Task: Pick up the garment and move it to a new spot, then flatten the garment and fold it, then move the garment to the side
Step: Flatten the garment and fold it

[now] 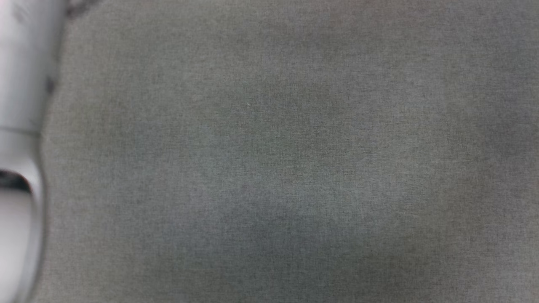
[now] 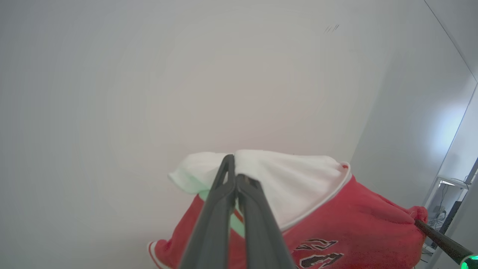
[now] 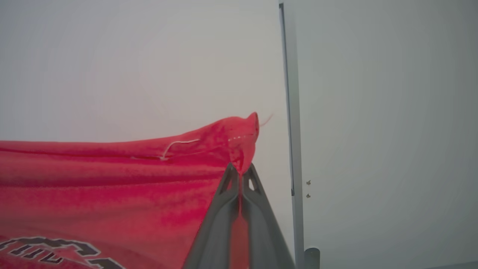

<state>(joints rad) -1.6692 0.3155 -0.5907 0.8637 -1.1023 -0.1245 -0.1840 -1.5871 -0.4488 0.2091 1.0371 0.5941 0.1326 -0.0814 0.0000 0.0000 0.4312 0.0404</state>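
The left tool is pinched shut on the soft white sleeve of the garment. The right tool clamps a puckered red corner. The fleecy jersey is held aloft, stretched taut between them.

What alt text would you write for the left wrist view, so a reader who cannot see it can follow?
The left gripper, jaws shut, pinches the white sleeve of the garment, a red jersey with black lettering, held up before a pale wall. At the lower right, the right gripper holds another red corner.
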